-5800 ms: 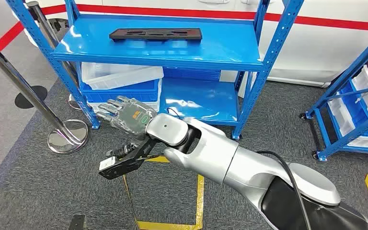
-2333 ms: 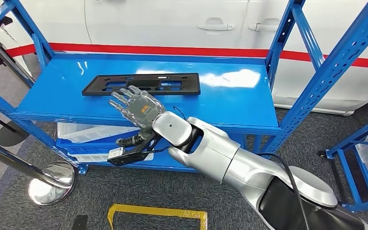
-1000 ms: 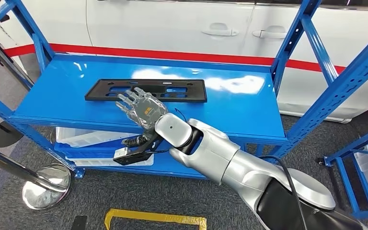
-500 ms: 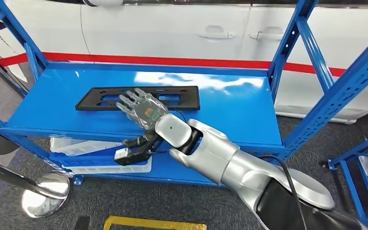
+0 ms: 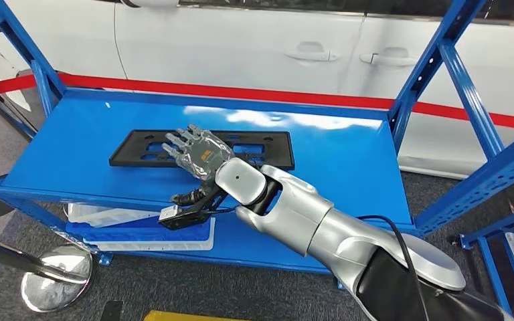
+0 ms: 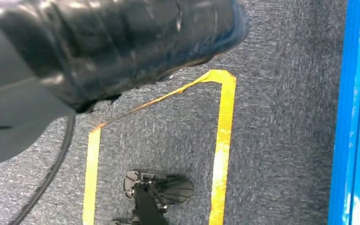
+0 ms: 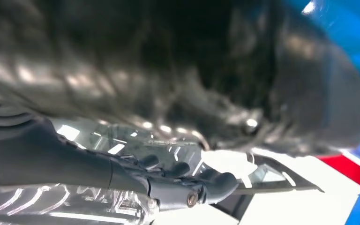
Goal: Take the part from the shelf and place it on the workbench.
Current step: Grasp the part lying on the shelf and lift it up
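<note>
One flat black part lies on the top deck of the blue shelf, lengthwise along it, in front of a white car door. I see my right hand over the middle of the part, fingers spread and extended flat, gripping nothing; whether the palm touches the part I cannot tell. From the right wrist, the fingers look stretched out. Clear and blue bins sit on the lower deck. I cannot tell my left hand's state.
</note>
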